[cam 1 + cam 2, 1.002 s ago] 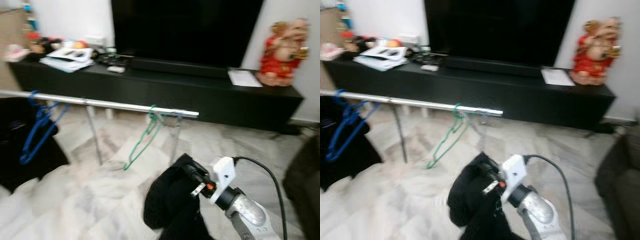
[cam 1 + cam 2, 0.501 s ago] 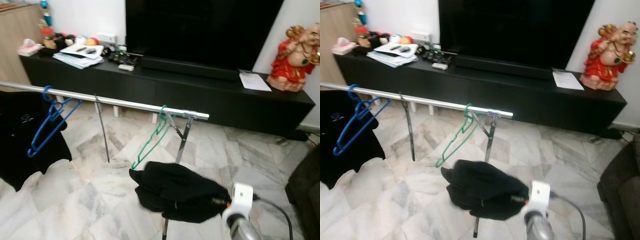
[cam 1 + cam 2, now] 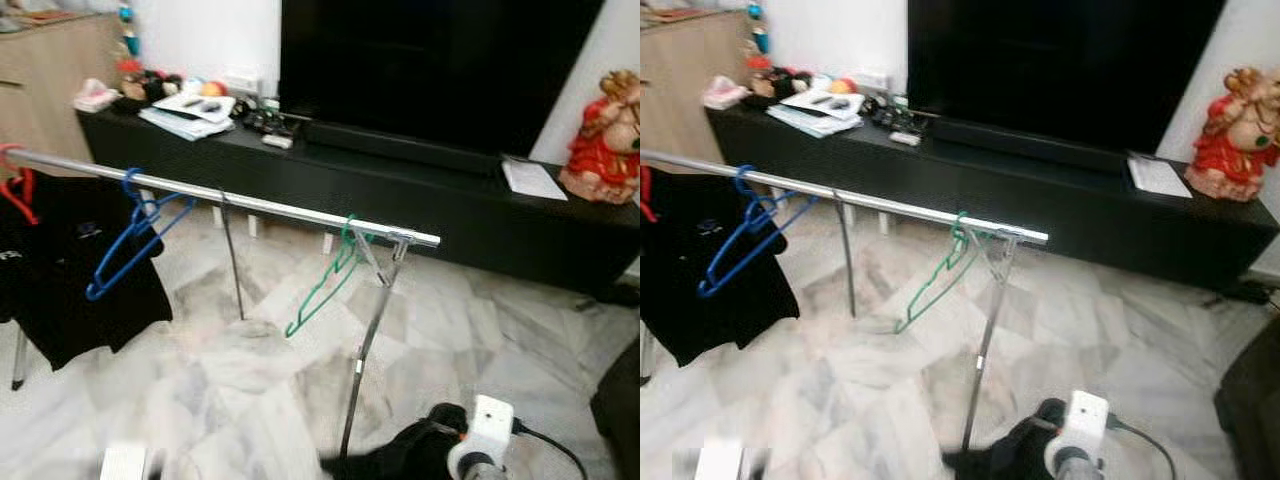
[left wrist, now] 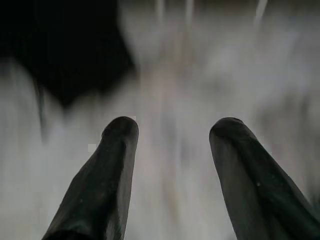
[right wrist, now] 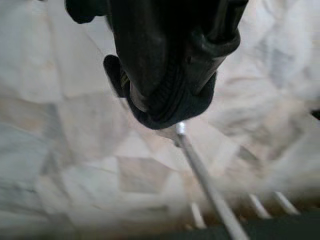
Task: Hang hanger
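So we've got the silver rail [image 3: 250, 200] running across in front of the black TV desk [image 3: 480, 215], with a green hanger [image 3: 325, 283] hooked near its right end and a blue hanger [image 3: 130, 235] further left, next to a black shirt [image 3: 70, 290] on a red hanger [image 3: 15, 185]. Our right claw [image 5: 165, 65] is low by the marble floor [image 3: 200, 380], clamped on a bundle of black cloth [image 3: 410, 455] just beside the rack's leg [image 3: 365, 350]. Left claw [image 4: 172, 130] hangs over the floor, fingers [image 4: 117, 165] spread apart, holding nothing.
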Controlling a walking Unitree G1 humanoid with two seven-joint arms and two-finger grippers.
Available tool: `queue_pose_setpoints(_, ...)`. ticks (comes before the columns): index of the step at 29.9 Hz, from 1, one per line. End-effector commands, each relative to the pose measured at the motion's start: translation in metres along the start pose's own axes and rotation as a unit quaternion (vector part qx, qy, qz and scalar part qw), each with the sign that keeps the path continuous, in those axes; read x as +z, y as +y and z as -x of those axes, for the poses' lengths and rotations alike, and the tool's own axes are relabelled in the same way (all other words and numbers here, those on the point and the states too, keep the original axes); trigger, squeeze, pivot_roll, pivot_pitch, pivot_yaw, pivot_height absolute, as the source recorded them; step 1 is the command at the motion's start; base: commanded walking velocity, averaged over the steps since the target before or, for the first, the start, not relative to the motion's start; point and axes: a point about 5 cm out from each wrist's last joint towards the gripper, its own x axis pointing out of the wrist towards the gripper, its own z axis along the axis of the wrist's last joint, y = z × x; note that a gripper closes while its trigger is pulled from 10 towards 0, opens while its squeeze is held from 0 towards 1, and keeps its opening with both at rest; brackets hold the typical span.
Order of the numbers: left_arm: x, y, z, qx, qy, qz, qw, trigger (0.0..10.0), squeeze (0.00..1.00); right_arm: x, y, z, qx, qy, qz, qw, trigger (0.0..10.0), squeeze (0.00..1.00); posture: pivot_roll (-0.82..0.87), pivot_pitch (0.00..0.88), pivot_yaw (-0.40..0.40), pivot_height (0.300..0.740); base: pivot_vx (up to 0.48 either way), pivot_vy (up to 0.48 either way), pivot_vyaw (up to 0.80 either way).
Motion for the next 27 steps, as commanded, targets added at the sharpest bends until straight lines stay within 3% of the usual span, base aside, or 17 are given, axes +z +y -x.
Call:
queue_pose_setpoints(1,-0.016,-0.007,0.014,-0.019,0.028,-0.002,0.999,10.0,0.00,0.000,-0.010,0.001,-0.012,-0.003,0.010,1.000,10.0,0.00,0.12,0.000,-0.061,0.740,0.000,0.000,0.00)
queue_pose_setpoints(9,0.001,-0.017,0.009,-0.055,-0.014,0.005,0.998,10.0,0.00,-0.007,-0.021,0.005,-0.042,-0.004,-0.003,0.999,10.0,0.00,0.11,0.000,-0.040,0.740,0.000,0.080,0.00)
queue_pose_setpoints(19,0.016,-0.010,0.004,-0.040,-0.038,0.007,0.998,10.0,0.00,-0.012,-0.031,0.009,-0.064,-0.001,-0.014,0.998,10.0,0.00,0.13,0.000,-0.046,0.740,0.000,0.431,0.00)
queue_pose_setpoints(27,0.024,-0.010,0.005,-0.037,-0.051,0.014,0.998,10.0,0.00,-0.004,-0.032,0.005,-0.066,-0.009,-0.012,0.998,10.0,0.00,0.14,0.000,-0.057,0.740,0.000,0.446,0.00)
